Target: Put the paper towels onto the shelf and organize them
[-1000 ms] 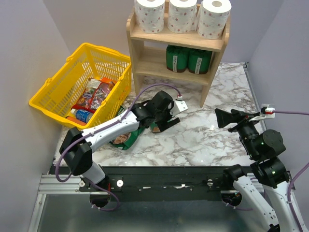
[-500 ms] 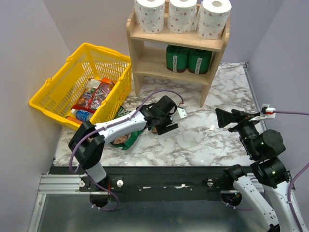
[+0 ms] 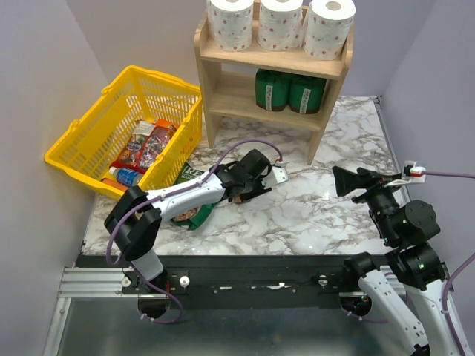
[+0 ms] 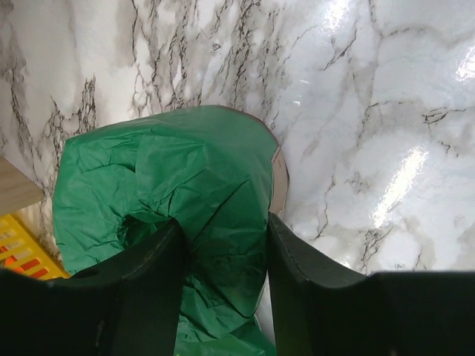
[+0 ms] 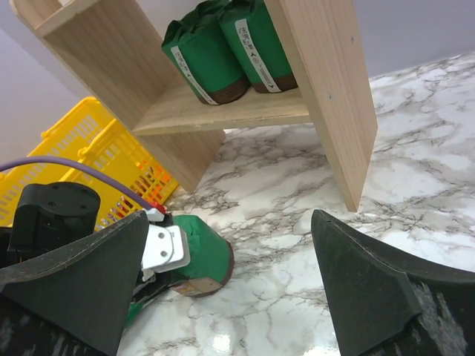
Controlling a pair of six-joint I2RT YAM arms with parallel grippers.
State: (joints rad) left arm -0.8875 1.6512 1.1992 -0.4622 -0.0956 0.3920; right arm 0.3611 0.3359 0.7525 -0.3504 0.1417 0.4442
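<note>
Two black fingers [image 4: 141, 297] of the left claw [image 4: 223, 230] press on a green pack [image 4: 163, 163], one on each side. The claw is partly closed and has hold of the crinkly wrap. The pack lies on its side on the marble surface [image 3: 312, 215], in front of the shelf [image 3: 326, 111] and a bit to its left.

The right claw [image 5: 230, 222] is wide open and holds nothing. It hangs in the air in front of the shelf, off to its right side, and points toward it.

All three paper rolls [image 3: 280, 22] stand in a row on the top board of the shelf, side by side, with their holes facing up. Two more green packs [image 3: 289, 89] stand next to each other on the lower board, toward its right end.

Left of the shelf sits a yellow basket [image 3: 89, 133], tipped a little, with bright snack bags [image 3: 145, 144] inside. A flat green bag [image 3: 191, 213] lies on the surface in front of the basket, partly under the left arm.
</note>
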